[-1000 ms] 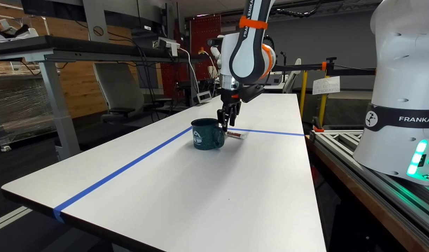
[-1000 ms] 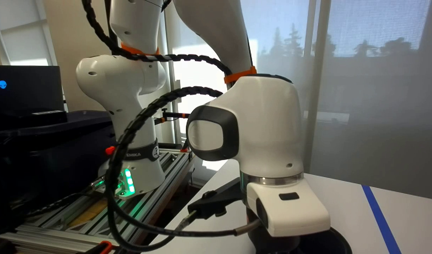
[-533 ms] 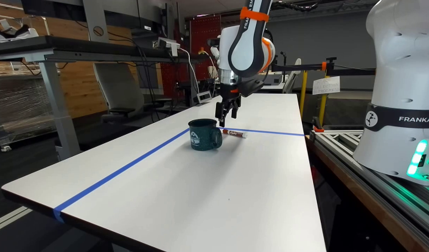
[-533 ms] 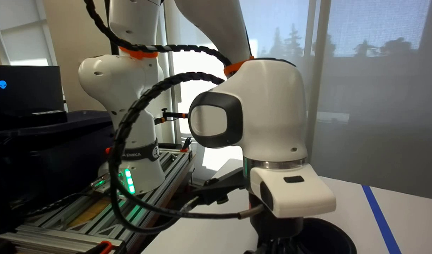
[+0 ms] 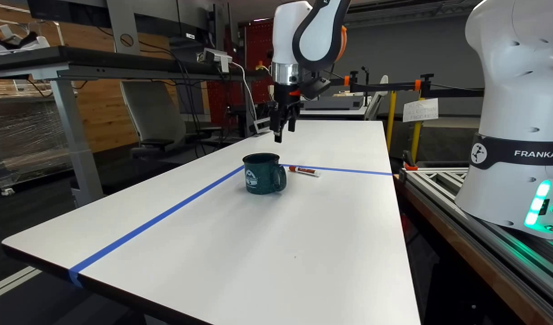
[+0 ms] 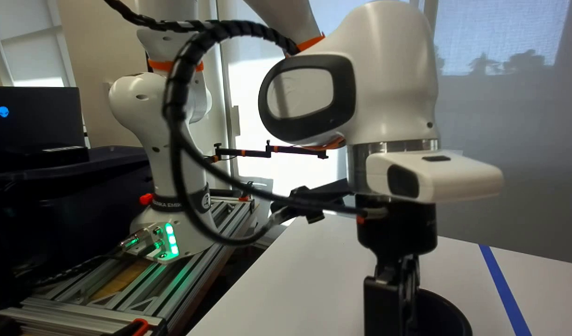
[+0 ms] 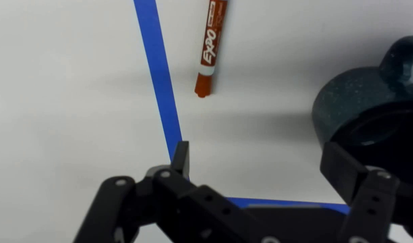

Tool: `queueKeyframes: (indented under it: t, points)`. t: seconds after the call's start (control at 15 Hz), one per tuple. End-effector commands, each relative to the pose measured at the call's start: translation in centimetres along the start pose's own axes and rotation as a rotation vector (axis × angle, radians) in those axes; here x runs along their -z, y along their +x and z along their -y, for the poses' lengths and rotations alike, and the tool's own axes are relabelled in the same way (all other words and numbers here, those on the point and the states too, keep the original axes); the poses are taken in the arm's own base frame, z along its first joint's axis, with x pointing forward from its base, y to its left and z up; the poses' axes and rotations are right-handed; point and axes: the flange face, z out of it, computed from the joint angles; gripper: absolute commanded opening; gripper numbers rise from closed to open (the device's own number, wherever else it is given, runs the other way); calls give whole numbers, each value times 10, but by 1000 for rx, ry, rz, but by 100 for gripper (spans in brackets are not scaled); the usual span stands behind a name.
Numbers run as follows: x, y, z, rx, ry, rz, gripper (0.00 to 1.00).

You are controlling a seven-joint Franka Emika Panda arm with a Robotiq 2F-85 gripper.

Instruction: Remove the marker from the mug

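A slim rust-red marker [image 7: 212, 47] lies flat on the white tabletop [image 5: 339, 243], apart from the squat dark-green mug [image 5: 260, 177], below and beside the black two-fingered gripper [image 7: 258, 162], whose jaws stand wide apart, holding nothing. The barrel reads EXPO in white, near a pale band.

Arm [image 5: 319, 43]: is bent at its joints | wrist [image 5: 286, 73]: hangs vertically | gripper [image 7: 258, 160]: points downward, two fingers [image 7: 341, 168] stand wide apart

Wrist view looks down past the hand [image 7: 258, 158], both exterior views across the table [image 5: 258, 243].
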Motion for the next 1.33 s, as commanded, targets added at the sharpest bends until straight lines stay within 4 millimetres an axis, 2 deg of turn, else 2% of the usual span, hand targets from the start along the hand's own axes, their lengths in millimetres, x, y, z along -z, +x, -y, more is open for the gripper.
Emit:
queueKeyframes:
  t: [0.0, 0.33, 0.6, 0.73, 0.8, 0.87, 1.27]
  points:
    - [36, 23, 30, 53, -6, -22, 100]
    - [70, 45, 91, 77, 60, -42, 100]
    - [81, 46, 123, -25, 190, 71, 100]
    - [85, 48, 130, -81, 257, 137, 100]
    - [74, 45, 131, -48, 206, 96, 100]
    - [76, 47, 133, -64, 224, 115, 100]
    - [77, 48, 131, -81, 234, 130, 100]
